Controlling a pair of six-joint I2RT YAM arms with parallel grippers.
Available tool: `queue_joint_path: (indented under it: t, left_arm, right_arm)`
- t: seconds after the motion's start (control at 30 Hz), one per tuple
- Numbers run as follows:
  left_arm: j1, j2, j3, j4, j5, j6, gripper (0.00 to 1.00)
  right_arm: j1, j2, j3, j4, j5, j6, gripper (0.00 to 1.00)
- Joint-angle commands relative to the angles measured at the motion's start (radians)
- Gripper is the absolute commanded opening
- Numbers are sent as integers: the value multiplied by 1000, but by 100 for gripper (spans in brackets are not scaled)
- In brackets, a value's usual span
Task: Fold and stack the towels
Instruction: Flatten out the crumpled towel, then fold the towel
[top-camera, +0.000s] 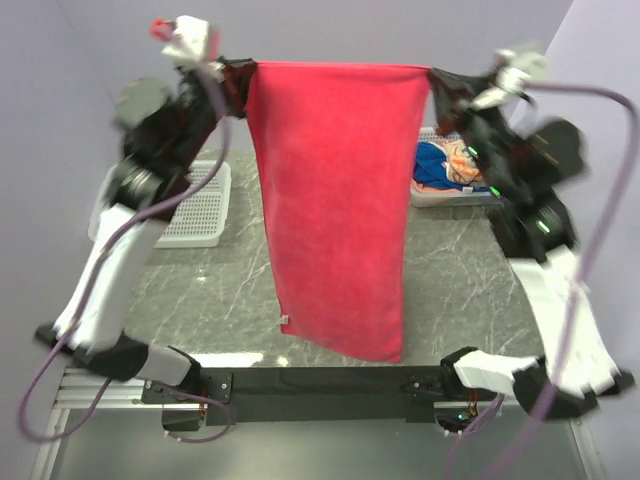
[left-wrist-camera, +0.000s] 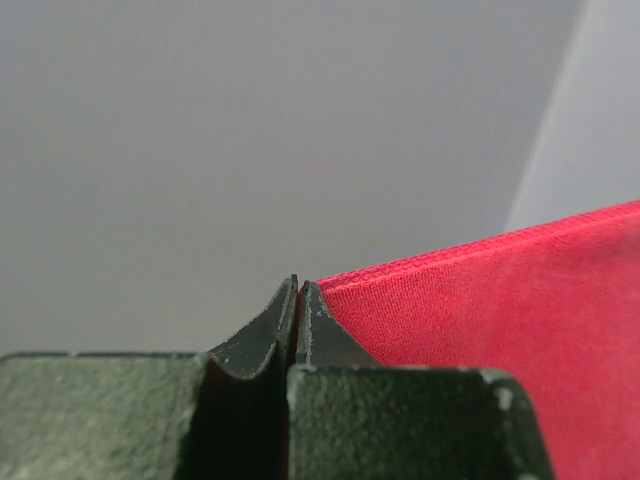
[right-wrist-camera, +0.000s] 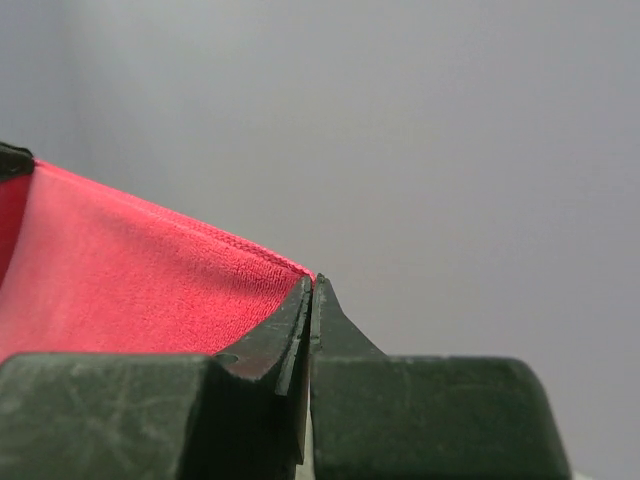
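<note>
A pink-red towel (top-camera: 340, 200) hangs stretched flat between my two grippers, high above the table, its lower edge near the table's front. My left gripper (top-camera: 243, 72) is shut on its top left corner; in the left wrist view the gripper (left-wrist-camera: 298, 285) pinches the towel's hem (left-wrist-camera: 480, 300). My right gripper (top-camera: 437, 78) is shut on the top right corner; in the right wrist view the gripper (right-wrist-camera: 313, 282) pinches the towel's edge (right-wrist-camera: 150, 280). A blue and orange printed towel (top-camera: 447, 165) lies bunched in a basket behind the hanging towel.
A white mesh basket (top-camera: 200, 205) sits at the left of the grey marble table (top-camera: 220, 290). A second white basket (top-camera: 450, 195) at the back right holds the printed towel. Grey walls close in behind and at both sides.
</note>
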Motion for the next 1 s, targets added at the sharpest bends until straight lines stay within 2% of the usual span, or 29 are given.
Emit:
queue_joint_path:
  t: [0.0, 0.1, 0.2, 0.27, 0.33, 0.47, 0.6, 0.73, 0.97]
  left_arm:
    - [102, 169, -33, 50, -116, -36, 1]
    - [143, 317, -45, 98, -113, -48, 1]
    - [178, 481, 4, 130, -110, -70, 1]
    - [200, 598, 74, 146, -95, -85, 1]
    - [208, 659, 134, 162, -73, -94, 1]
    - [212, 734, 157, 248, -12, -101, 1]
    - [220, 740, 150, 302, 14, -136, 1]
    - [223, 679, 48, 337, 46, -153, 0]
    - [222, 405, -187, 415, 126, -147, 1]
  right_arm:
    - [-75, 156, -20, 77, 118, -25, 0]
    - [-132, 298, -61, 154, 92, -6, 0]
    - [-165, 497, -52, 219, 81, -8, 0]
    - [-173, 572, -17, 251, 79, -9, 0]
    - [-179, 653, -3, 306, 72, -29, 0]
    - [-179, 735, 32, 357, 76, -63, 0]
    - [-181, 752, 18, 387, 101, -67, 0]
    - [-181, 689, -41, 401, 87, -61, 0]
    - [-181, 482, -236, 427, 41, -49, 0]
